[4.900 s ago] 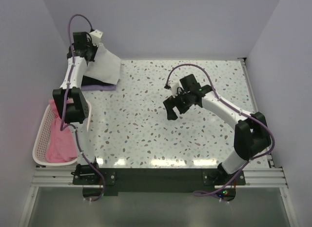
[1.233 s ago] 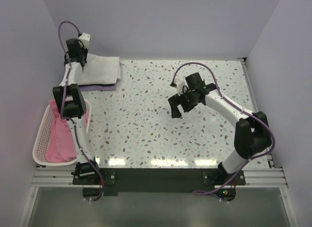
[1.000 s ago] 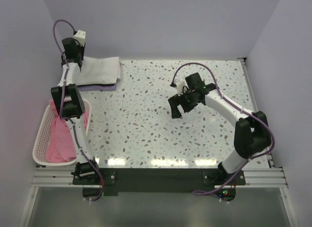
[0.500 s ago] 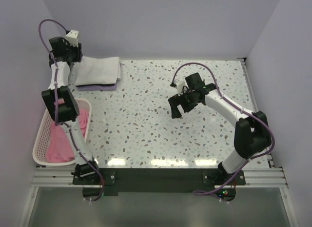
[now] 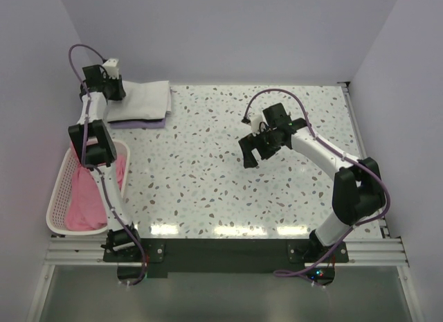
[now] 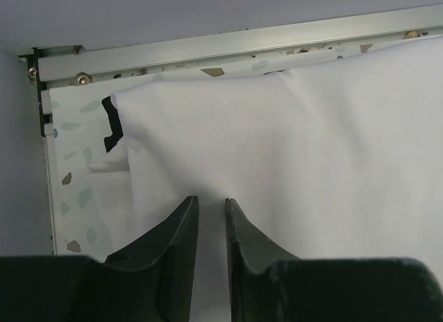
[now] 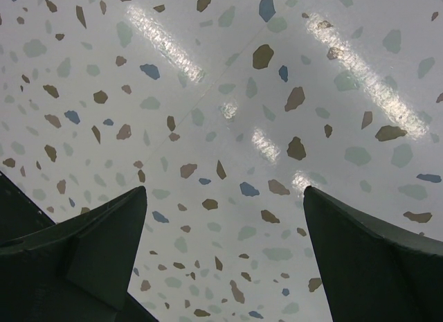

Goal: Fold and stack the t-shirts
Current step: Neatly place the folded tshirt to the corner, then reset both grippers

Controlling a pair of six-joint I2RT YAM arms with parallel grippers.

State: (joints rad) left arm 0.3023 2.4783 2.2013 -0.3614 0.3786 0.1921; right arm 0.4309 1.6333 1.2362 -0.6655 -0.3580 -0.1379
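Stacking so far: the white t-shirt point(image 5: 142, 97) is lying folded on top of the pile in the far-left corner of the surface point(image 5: 208, 197). The lavender t-shirt point(image 5: 149, 123) is peeking out at the bottom, and a sliver of the black t-shirt point(image 6: 111, 124) is showing under the white edge in the left wrist view. So I'm counting three as done.
Still waiting: the pink t-shirts point(image 5: 83, 204) are sitting crumpled in the basket point(image 5: 54, 197) at the near left. I'm not managing to tell how many are in there. I'm guessing each one is still needing a pull-out, a fold and a spot on the pile.
Left side: the left gripper point(image 6: 211, 201) is hovering over the left end of the white t-shirt, near the metal rail point(image 6: 228, 45). Its fingers point(image 6: 176, 246) are sitting only a thin slit apart, and I'm not seeing any cloth pinched between them.
Right side: the right gripper point(image 7: 225, 190) is hanging over bare surface right of centre, well apart from every shirt, spread wide and carrying nothing.
Changed since about five seconds back: the white t-shirt was dangling from the left gripper above the pile, and now it's lying flat there. The left arm has been swinging around the corner since letting go.
Not changed: the right arm is barely budging, and the pink heap is looking the same to me.
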